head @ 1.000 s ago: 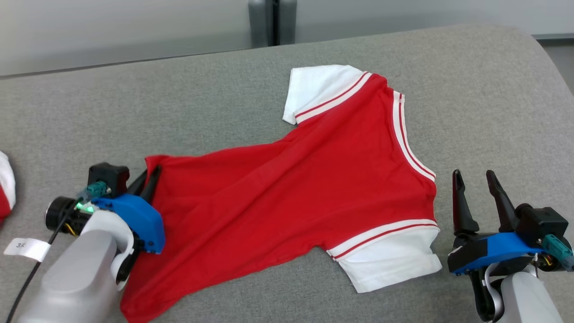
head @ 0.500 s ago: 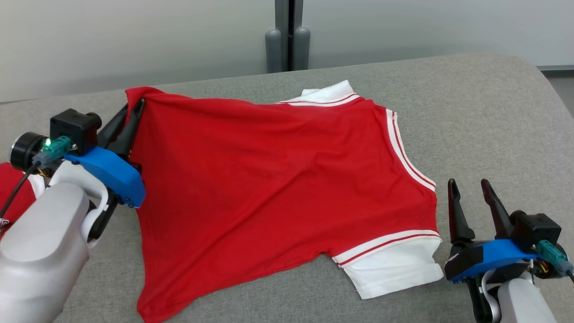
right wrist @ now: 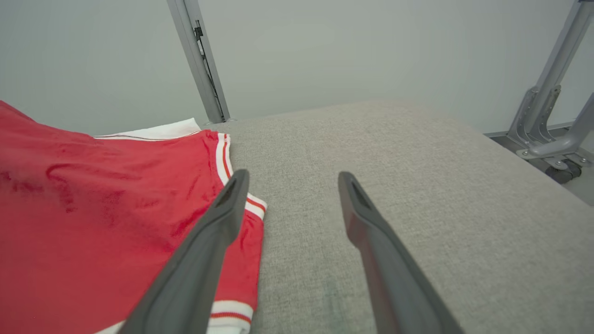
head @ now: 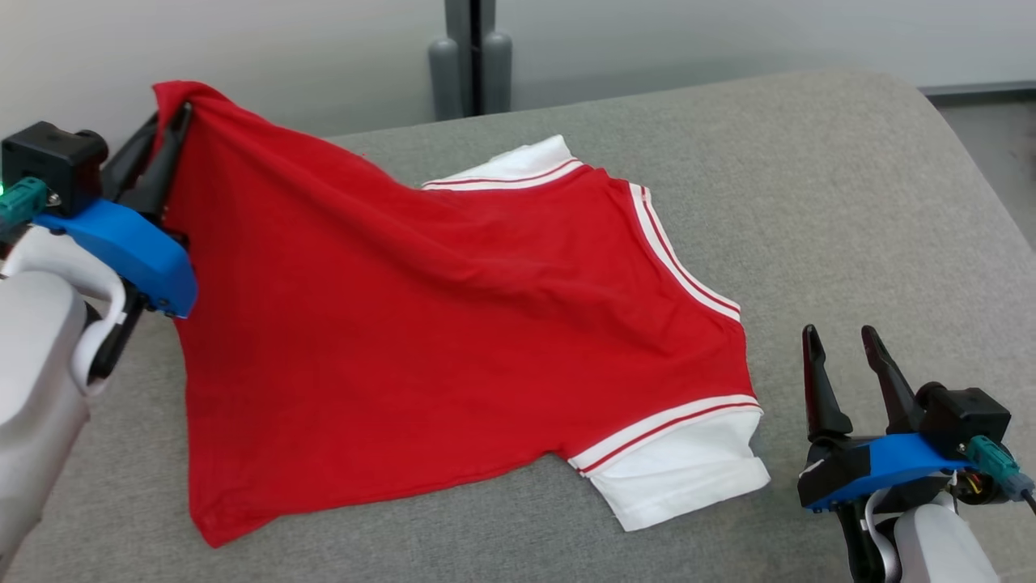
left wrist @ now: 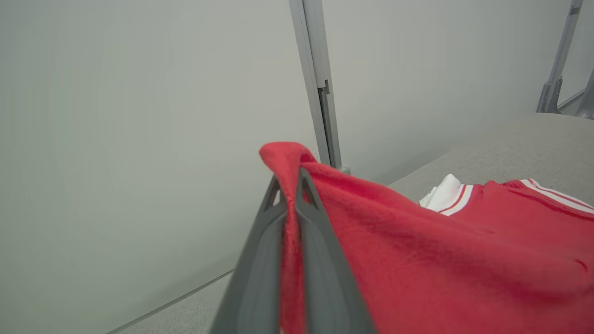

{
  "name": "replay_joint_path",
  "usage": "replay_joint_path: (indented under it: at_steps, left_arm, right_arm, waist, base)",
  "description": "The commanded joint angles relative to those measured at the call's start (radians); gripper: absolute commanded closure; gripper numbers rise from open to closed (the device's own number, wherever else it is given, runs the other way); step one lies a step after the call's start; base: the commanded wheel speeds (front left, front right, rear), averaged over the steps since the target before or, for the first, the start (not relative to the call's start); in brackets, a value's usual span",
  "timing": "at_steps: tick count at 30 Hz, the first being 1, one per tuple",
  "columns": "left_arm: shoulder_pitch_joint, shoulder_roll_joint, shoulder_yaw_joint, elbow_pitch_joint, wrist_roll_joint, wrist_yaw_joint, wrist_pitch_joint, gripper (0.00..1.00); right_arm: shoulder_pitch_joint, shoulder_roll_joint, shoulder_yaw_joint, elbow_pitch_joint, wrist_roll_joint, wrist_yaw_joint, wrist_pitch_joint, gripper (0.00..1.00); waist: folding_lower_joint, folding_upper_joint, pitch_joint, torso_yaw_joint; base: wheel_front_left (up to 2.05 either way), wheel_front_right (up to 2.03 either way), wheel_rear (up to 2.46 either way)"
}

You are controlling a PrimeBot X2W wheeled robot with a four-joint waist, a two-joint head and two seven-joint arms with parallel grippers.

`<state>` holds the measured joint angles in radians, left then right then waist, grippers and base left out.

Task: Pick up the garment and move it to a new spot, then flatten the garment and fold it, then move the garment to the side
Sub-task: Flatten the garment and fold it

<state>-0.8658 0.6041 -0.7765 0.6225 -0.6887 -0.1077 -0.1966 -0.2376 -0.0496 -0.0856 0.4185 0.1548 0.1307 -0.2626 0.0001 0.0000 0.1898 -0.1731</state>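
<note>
Red garment [head: 421, 324] corner clamped in left fingers [head: 167, 154], right fingers [head: 816, 389] apart beside sleeve [head: 688, 474], grey surface [head: 850, 202] beyond

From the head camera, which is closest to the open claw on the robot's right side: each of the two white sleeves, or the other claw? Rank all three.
From the right gripper:
1. The near white sleeve, just to its left.
2. The far white sleeve, farther back and left.
3. The left gripper, far left, pinching a corner of the shirt.
</note>
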Motion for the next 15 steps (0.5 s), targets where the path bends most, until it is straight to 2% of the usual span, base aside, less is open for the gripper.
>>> replay_joint_path:
  at_steps: [1, 7, 8, 9, 15]
  left_arm:
    - [-0.025, 0.013, 0.006, 0.018, 0.008, 0.004, -0.007, 1.00]
    - [-0.028, 0.011, 0.010, 0.095, 0.008, 0.012, -0.026, 1.00]
    - [-0.021, 0.006, 0.009, 0.115, 0.003, 0.011, -0.026, 0.76]
    - [-0.013, 0.002, 0.007, 0.134, 0.002, 0.010, -0.028, 0.01]
    - [0.017, -0.022, 0.028, 0.204, -0.013, 0.008, -0.058, 0.00]
  right_arm:
    - [-0.009, -0.002, 0.002, -0.005, 0.009, 0.000, -0.003, 0.00]
    - [-0.023, -0.002, 0.000, -0.011, 0.021, 0.000, -0.003, 0.00]
    - [-0.024, -0.002, 0.000, -0.012, 0.024, 0.000, -0.003, 0.00]
    - [-0.025, -0.002, 0.000, -0.012, 0.025, 0.000, -0.003, 0.00]
    - [-0.021, -0.002, -0.009, -0.017, 0.017, 0.000, -0.003, 0.00]
  waist:
    - [-0.0001, 0.0000, 0.014, -0.014]
    - [-0.0001, 0.0000, 0.048, -0.046]
    - [-0.0001, 0.0000, 0.051, -0.049]
    - [-0.0001, 0.0000, 0.054, -0.051]
    - [-0.0001, 0.0000, 0.055, -0.042]
  base:
    - [0.00, 0.00, 0.00]
    - [0.00, 0.00, 0.00]
    - [0.00, 0.00, 0.00]
    - [0.00, 0.00, 0.00]
    - [0.00, 0.00, 0.00]
